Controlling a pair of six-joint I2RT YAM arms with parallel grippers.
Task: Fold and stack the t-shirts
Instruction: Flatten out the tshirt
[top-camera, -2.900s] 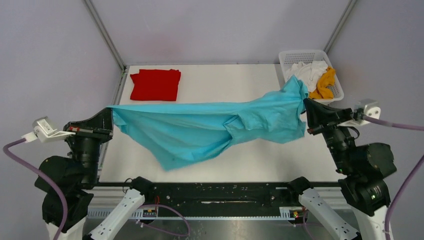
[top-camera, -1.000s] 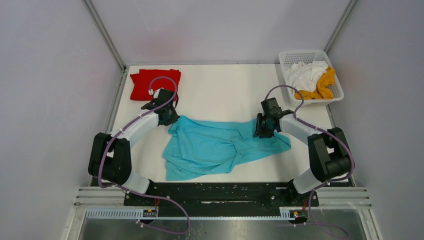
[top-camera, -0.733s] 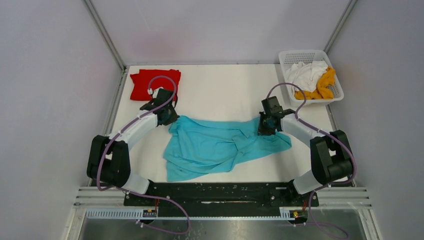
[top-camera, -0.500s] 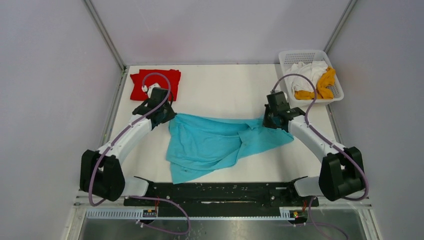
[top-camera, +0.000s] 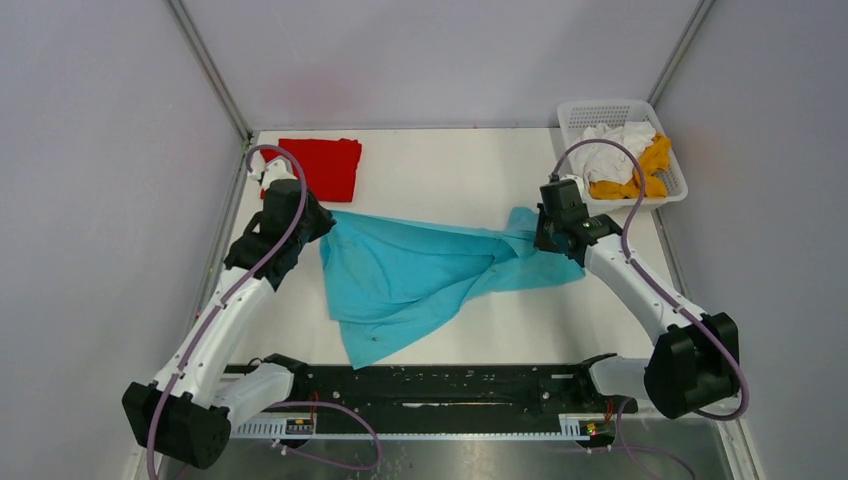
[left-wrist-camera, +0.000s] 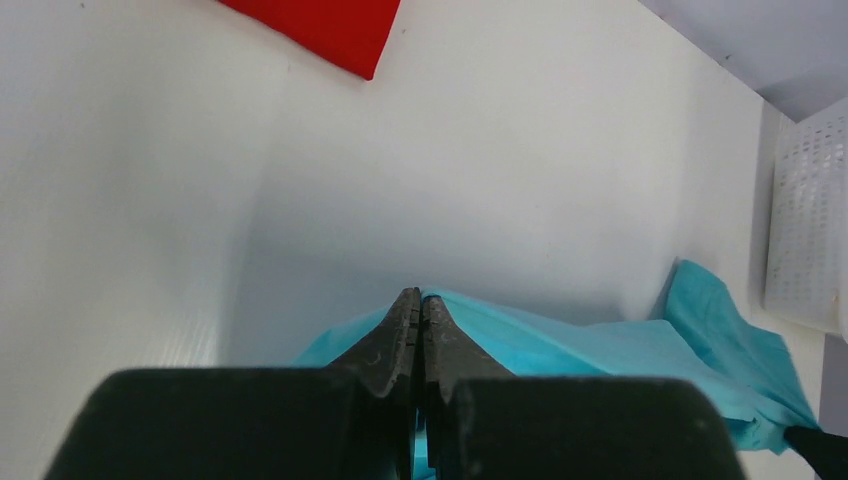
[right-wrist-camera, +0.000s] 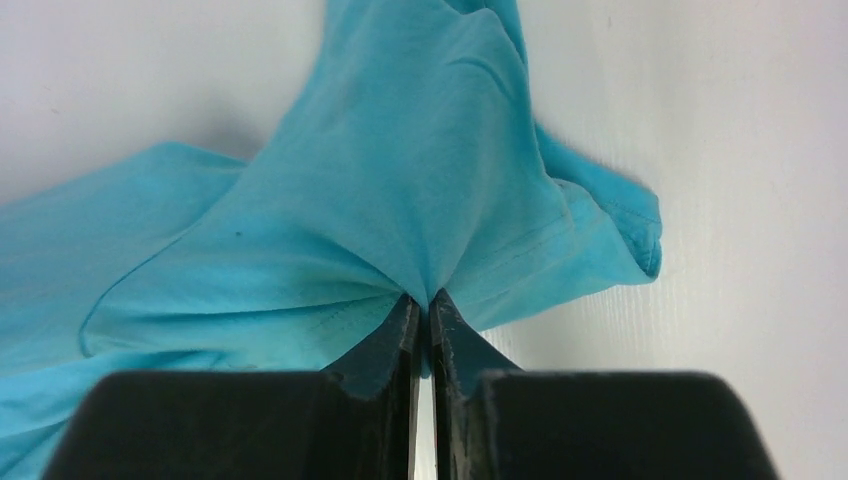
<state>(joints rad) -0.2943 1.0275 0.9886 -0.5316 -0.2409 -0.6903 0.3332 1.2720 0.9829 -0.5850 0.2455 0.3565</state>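
Observation:
The turquoise t-shirt hangs stretched across the middle of the table between both arms, its lower part draped toward the near edge. My left gripper is shut on its left edge, and in the left wrist view the pinched fabric trails away from the closed tips. My right gripper is shut on a bunched fold at the shirt's right end, tips pressed together. A folded red t-shirt lies at the back left.
A white lattice basket stands at the back right, holding a white shirt and a mustard-yellow shirt. The basket wall and a red corner show in the left wrist view. Metal frame posts rise at the back corners.
The right gripper closed on the shirt's right end. Both arms then rose and drew apart, the left toward the back left, pulling the turquoise shirt taut between them.

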